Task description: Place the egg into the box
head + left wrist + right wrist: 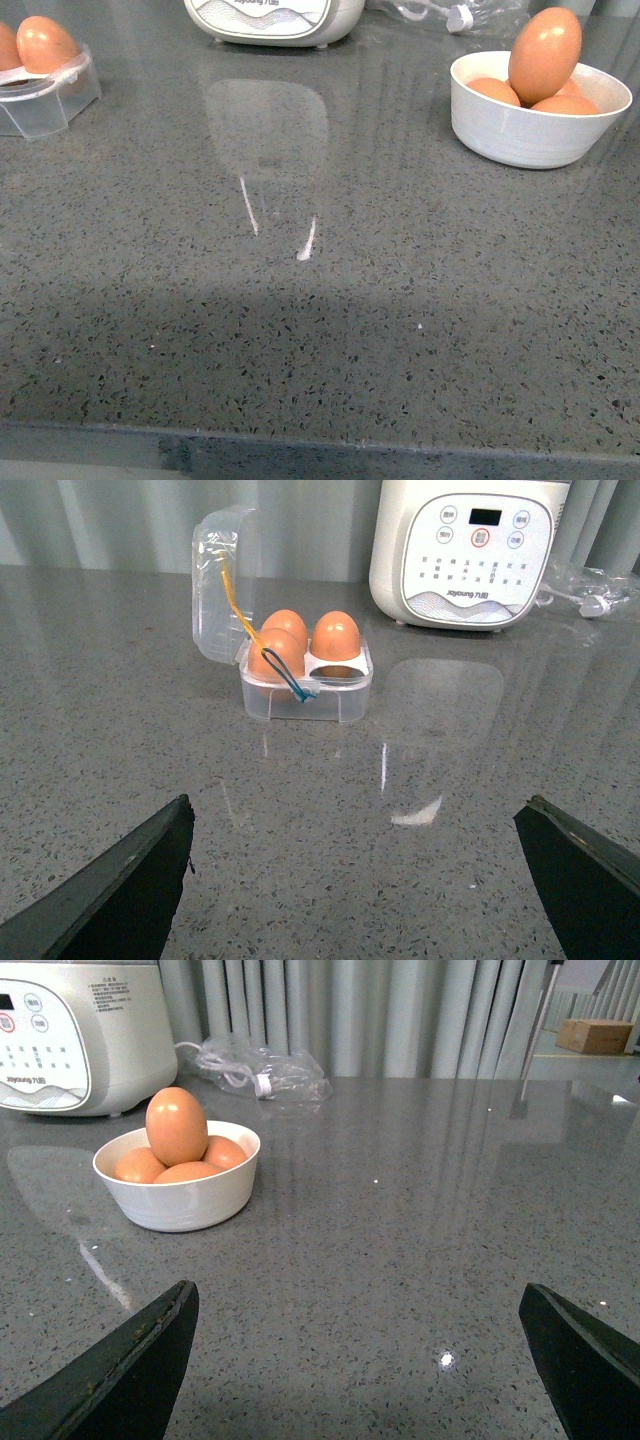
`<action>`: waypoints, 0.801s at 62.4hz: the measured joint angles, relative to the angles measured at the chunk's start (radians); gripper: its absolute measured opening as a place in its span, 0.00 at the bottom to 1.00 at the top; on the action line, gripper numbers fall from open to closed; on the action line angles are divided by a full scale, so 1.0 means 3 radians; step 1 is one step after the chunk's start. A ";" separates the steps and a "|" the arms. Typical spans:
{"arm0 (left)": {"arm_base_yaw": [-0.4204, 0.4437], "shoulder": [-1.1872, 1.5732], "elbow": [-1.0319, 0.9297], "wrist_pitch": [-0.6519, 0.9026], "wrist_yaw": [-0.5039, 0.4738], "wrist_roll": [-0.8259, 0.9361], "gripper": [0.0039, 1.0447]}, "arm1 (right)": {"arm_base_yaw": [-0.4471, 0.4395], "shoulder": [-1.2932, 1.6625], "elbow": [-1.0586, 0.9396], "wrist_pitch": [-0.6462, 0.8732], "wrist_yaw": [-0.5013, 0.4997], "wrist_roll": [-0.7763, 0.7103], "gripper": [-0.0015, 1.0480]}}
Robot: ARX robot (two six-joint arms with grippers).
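Left fingers (130, 885) and right fingers (130, 1370): spread wide, empty. Risk: egg (545, 55), upright on other eggs (565, 104) in bowl (540, 135), upper right, may slip and crack if pinched off-centre.

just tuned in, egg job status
Left gripper, right gripper open. Smooth brown egg upright in round white bowl. Clear plastic egg carton open, one cup looks free. No obstruction seen.
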 joint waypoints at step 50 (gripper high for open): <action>0.0000 0.0000 0.0000 0.0000 0.0000 0.0000 0.94 | 0.0000 0.0000 0.0000 0.0000 0.0000 0.0000 0.93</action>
